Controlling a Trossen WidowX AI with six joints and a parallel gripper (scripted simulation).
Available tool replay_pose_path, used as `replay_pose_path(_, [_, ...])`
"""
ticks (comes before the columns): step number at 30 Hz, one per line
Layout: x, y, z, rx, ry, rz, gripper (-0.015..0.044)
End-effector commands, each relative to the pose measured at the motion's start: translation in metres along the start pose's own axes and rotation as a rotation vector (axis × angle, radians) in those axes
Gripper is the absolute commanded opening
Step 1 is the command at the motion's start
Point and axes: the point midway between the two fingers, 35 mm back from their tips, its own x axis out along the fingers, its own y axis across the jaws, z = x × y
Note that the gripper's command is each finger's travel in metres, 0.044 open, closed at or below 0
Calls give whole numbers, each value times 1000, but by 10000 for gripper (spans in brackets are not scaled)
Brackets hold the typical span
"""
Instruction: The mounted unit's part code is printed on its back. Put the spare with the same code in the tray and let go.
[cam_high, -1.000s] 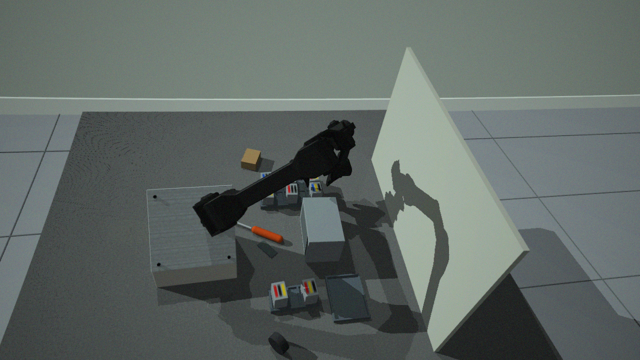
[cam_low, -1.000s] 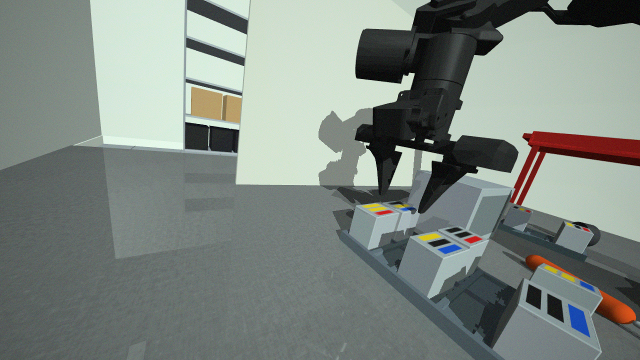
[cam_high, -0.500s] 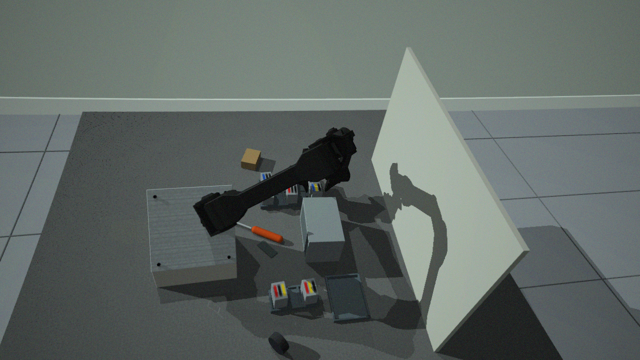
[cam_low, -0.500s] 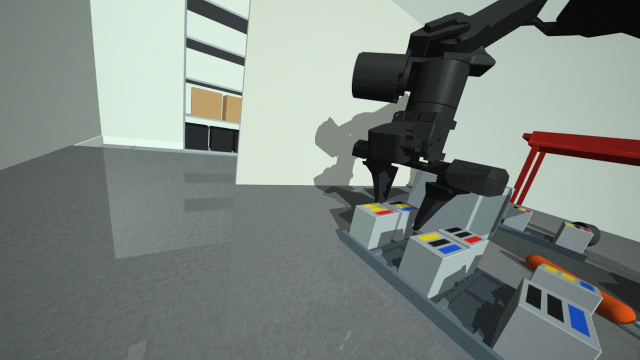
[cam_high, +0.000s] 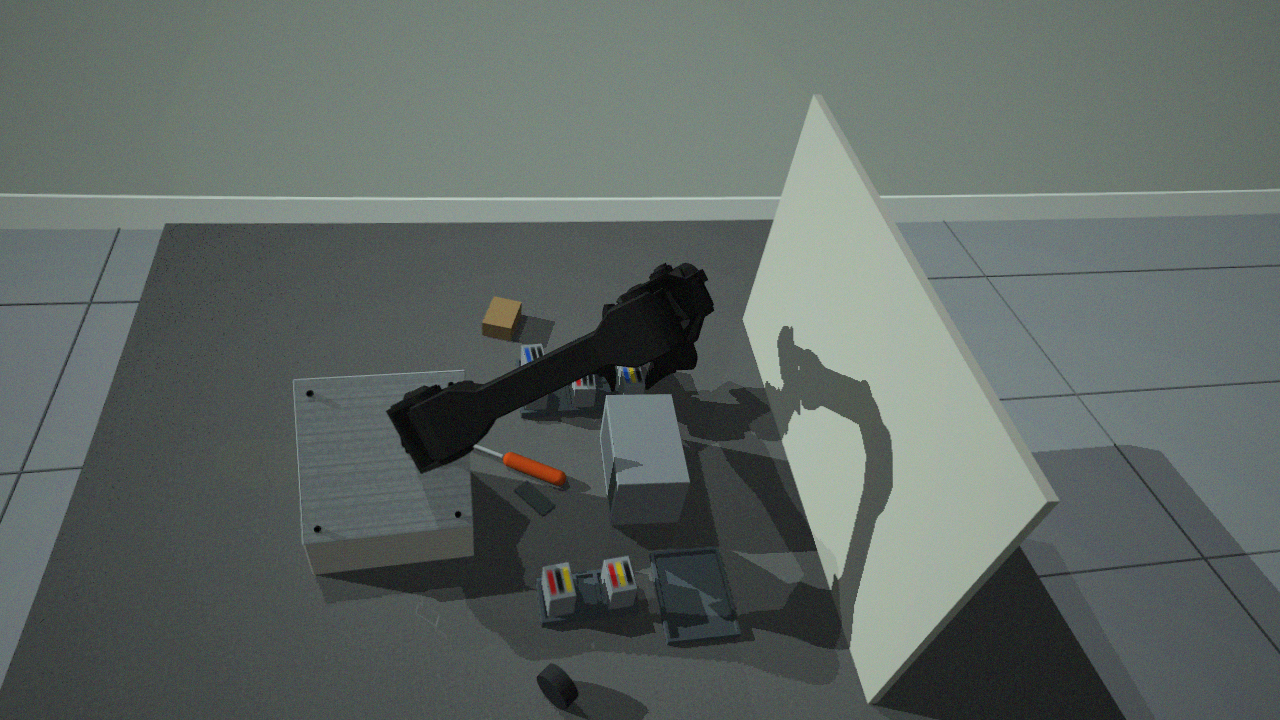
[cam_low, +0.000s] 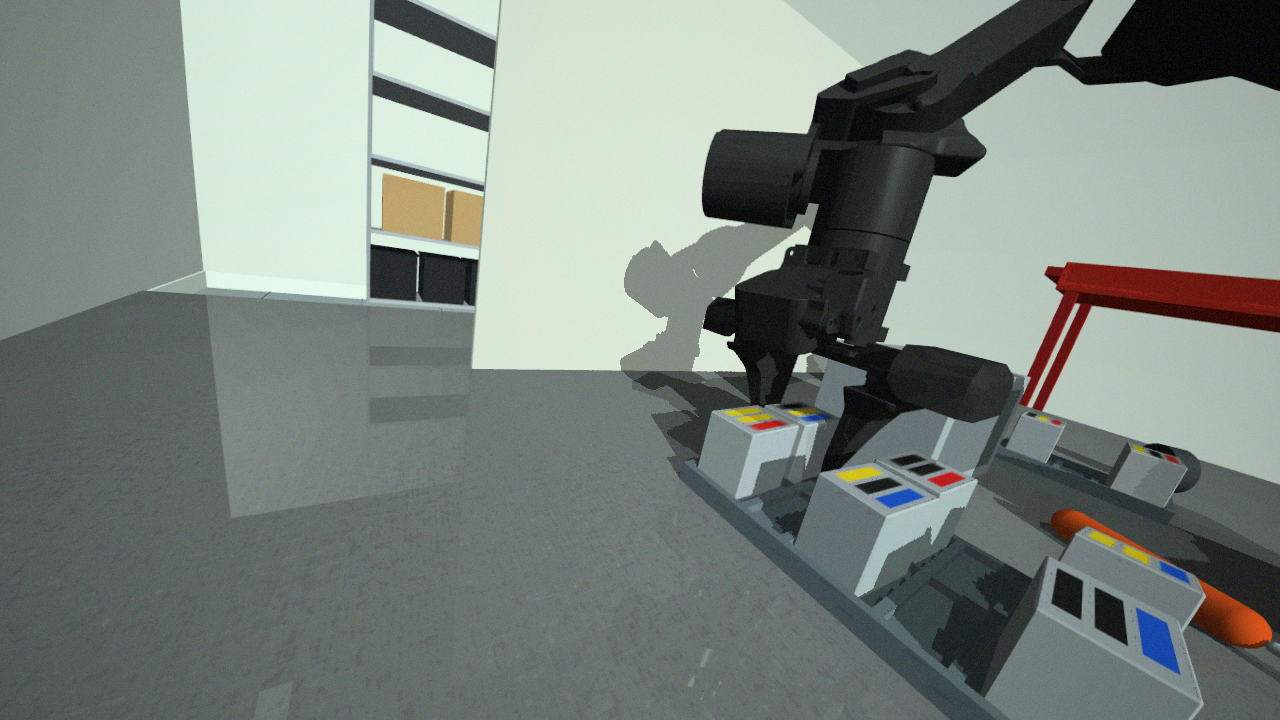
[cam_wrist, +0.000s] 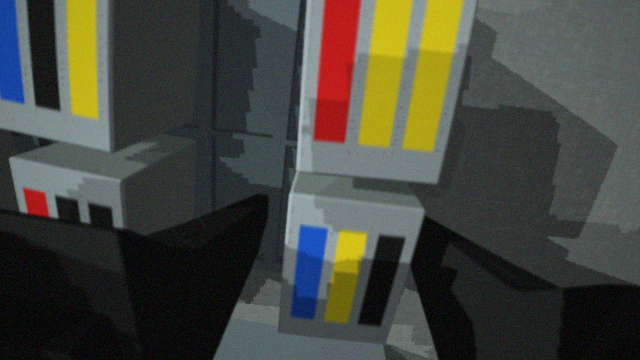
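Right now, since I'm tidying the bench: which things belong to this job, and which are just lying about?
Job: gripper, blue-yellow-black spare it straddles, other coded spares, mounted unit, tray.
Lying about: screwdriver, cardboard cube, black roll, dark plate.

The dark table (cam_high: 223, 295) carries a wooden block (cam_high: 362, 465), cardboard cube (cam_high: 502, 317), screwdriver (cam_high: 532, 466), grey box (cam_high: 642, 456), tray (cam_high: 693, 595), tape roll (cam_high: 557, 685) and a leaning white panel (cam_high: 877, 402).

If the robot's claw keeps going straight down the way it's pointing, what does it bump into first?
Most likely the small grey block with blue, yellow and black stripes. The black gripper points down with a finger on each side of it, open and holding nothing. Depth is hard to judge, but that block sits right between them.
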Motion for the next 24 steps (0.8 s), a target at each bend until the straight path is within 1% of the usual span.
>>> replay_pose_path(1, [0, 0, 0, 0, 0, 0, 195])
replay_pose_path(2, [0, 0, 0, 0, 0, 0, 169])
replay_pose_path(9, [0, 0, 0, 0, 0, 0, 122])
replay_pose_path(13, [0, 0, 0, 0, 0, 0, 17])
replay_pose_path(14, [0, 0, 0, 0, 0, 0, 0])
replay_pose_path(21, [0, 0, 0, 0, 0, 0, 0])
replay_pose_path(24, [-13, -1, 1, -1, -1, -1, 0])
